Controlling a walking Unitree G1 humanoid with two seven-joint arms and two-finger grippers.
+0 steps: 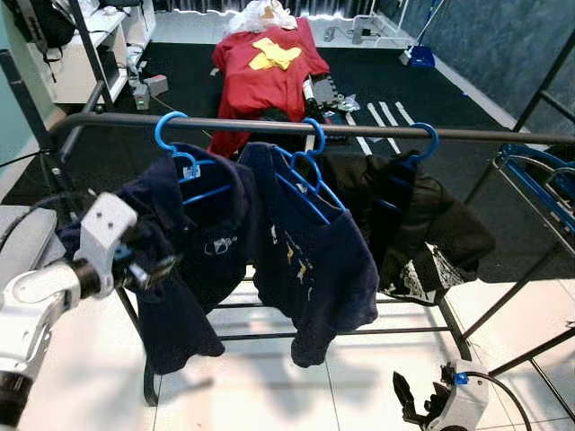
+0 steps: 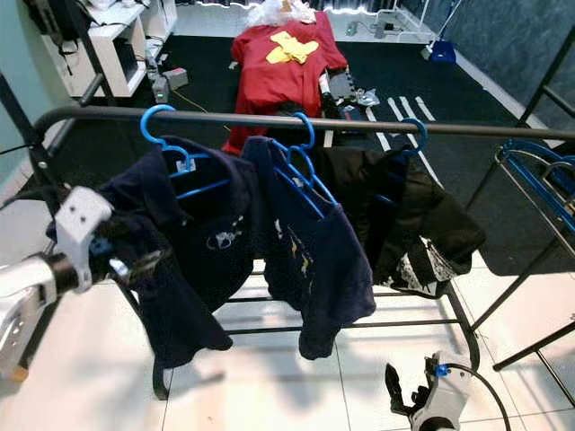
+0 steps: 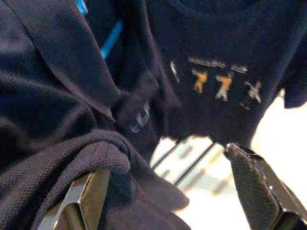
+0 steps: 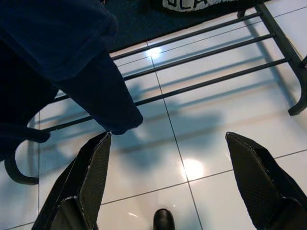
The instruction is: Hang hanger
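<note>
The blue hanger [image 1: 184, 162] hangs on the rack bar [image 1: 359, 130] and carries a navy shirt [image 1: 193, 242]. The left gripper [image 3: 168, 191] has its fingers wide apart at this shirt's fabric, one finger touching it. The right gripper [image 4: 168, 191], fingers spread and empty, hangs low above the floor [image 4: 192, 124].

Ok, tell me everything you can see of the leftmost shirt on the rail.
The leftmost shirt is dark navy, a knit-looking fabric, with a collar and a small pale emblem on the chest. It hangs on a blue hanger whose hook is over the black rail, at the rail's left end. It sits crooked and bunched, its left side pulled out toward the left gripper, whose open fingers have fabric draped over one of them. Its right side overlaps the neighbouring navy shirt.
</note>
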